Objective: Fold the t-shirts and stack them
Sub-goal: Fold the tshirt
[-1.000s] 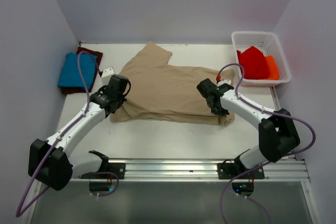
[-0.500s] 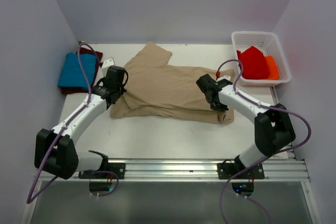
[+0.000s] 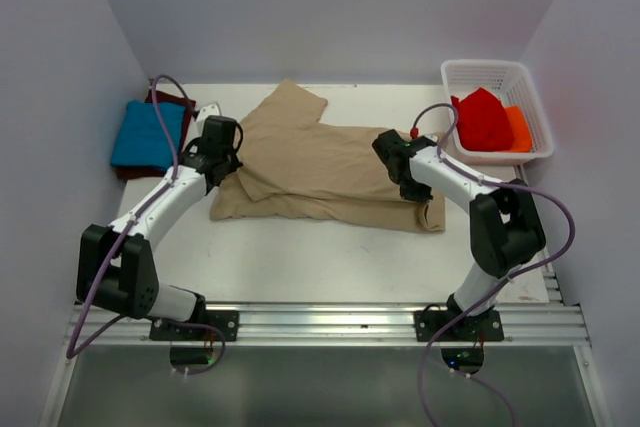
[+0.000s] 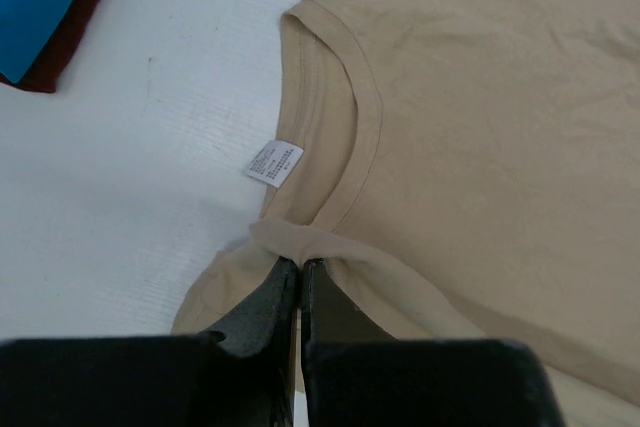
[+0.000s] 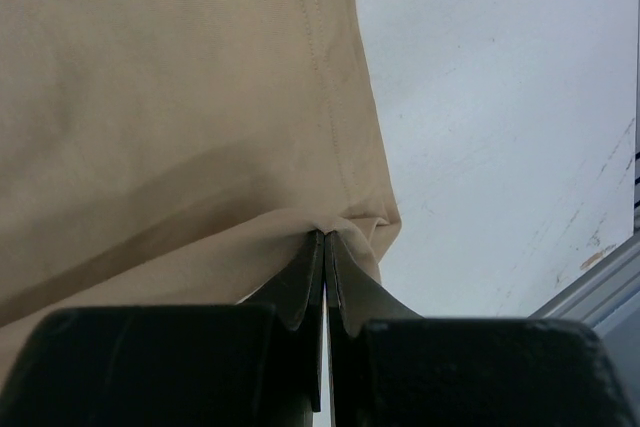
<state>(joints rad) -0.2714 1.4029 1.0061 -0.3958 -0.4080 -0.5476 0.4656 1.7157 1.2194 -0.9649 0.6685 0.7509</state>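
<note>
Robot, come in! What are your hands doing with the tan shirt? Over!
Left fingers shut on tan t-shirt by its collar. Right fingers shut on its hem edge. Blue t-shirt atop maroon t-shirt, far left, apart.

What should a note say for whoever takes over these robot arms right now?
Left gripper: shut, pinching the tan t-shirt near its collar.
Right gripper: shut on a fold at the same shirt's right edge.
Tan shirt lies in the middle of the table, partly folded. Blue t-shirt lies on the maroon t-shirt at the far left.
Done: blue and maroon stacked. Left: finish folding the tan one and add it to that stack.
</note>
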